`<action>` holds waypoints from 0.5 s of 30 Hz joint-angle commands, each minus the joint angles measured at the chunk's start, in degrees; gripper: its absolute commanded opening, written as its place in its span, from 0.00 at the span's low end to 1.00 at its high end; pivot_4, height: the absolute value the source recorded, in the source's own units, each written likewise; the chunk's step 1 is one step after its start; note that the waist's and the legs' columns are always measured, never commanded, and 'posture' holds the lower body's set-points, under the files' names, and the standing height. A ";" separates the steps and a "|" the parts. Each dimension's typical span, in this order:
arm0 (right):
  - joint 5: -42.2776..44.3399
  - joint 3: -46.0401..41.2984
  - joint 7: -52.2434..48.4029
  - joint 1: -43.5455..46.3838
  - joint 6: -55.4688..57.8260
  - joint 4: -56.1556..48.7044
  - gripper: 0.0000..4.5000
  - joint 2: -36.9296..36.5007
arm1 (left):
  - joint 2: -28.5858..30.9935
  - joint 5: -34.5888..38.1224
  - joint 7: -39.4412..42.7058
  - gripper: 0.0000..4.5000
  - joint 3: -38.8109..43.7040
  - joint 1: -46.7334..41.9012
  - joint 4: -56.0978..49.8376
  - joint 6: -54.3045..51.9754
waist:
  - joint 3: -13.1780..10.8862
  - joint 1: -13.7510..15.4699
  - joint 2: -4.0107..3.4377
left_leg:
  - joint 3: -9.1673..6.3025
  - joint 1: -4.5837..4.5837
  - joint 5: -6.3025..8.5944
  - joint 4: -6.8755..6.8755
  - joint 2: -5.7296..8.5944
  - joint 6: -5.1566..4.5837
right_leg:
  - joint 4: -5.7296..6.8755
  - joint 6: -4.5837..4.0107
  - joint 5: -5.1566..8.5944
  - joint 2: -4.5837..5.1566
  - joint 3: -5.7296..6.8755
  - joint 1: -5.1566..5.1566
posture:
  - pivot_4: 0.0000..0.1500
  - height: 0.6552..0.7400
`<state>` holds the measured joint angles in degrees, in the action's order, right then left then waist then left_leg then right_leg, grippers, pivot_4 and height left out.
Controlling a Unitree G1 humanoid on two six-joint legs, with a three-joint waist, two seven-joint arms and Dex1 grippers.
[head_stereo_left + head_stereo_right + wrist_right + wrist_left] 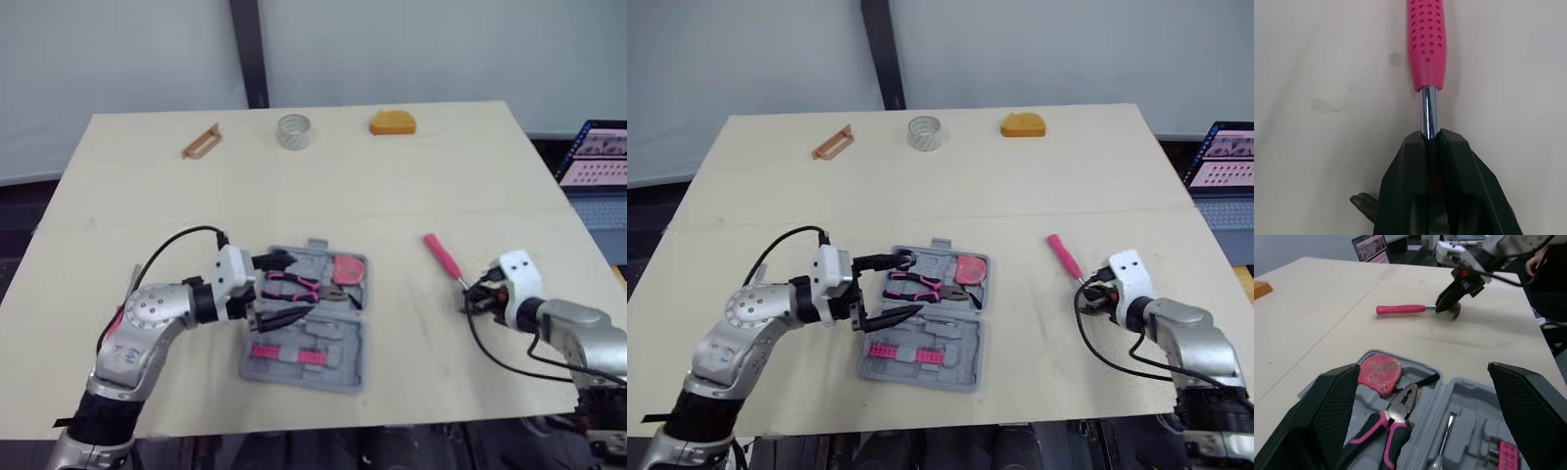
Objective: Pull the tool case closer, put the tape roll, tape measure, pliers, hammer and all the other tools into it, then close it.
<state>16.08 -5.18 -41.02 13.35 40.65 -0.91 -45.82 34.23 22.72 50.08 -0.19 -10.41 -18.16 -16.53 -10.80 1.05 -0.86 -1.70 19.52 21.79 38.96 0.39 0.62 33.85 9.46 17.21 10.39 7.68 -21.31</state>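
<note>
The grey tool case [338, 370] lies open at the table's middle front. Inside it are pink-handled pliers [312, 288], a red round tool [348, 268] and a strip of pink bits [289, 352]. My left gripper [914, 284] is open over the case's left part, one finger [1332, 406] on either side of the pliers. To the right, my right gripper [475, 299] is shut on the steel shaft of the pink-handled hammer [442, 257], close to its head. The tape roll [294, 131] and the orange block sit at the far edge.
An orange-brown flat tool [202, 142] lies at the back left. A laptop [598, 157] stands just off the table's right edge. A person's hand [1533, 264] shows behind the right arm in the left wrist view. Bare tabletop separates the case from the far objects.
</note>
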 commanded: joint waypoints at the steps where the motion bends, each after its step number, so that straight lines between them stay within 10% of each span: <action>1: 3.11 2.37 -6.55 3.39 3.58 -10.49 0.02 -4.45 | 2.65 1.90 -0.20 1.00 5.48 5.81 -5.10 -0.49 | 0.00 -0.50 -0.01 | 0.04 0.02 0.00 -0.02 -0.02 0.00 | 0.03 0.00 0.00 -0.02 -0.04 -0.07 | 1.00 1.00; 15: 7.01 24.04 -11.47 22.53 22.36 -29.82 0.02 -3.76 | 5.50 3.54 3.44 1.00 24.80 37.82 -15.06 3.54 | -0.04 0.43 0.04 | -0.01 0.36 0.11 0.23 -0.06 0.04 | -0.07 -0.03 -0.04 -0.05 -0.07 -0.25 | 1.00 1.00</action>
<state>21.86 18.15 -51.81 34.32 61.36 -27.27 -49.99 40.26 25.21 52.70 22.74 25.87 -30.66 -14.86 -10.84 1.49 -0.82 -1.72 19.91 21.91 39.19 0.33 0.66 33.74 9.43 17.16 10.34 7.61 -21.56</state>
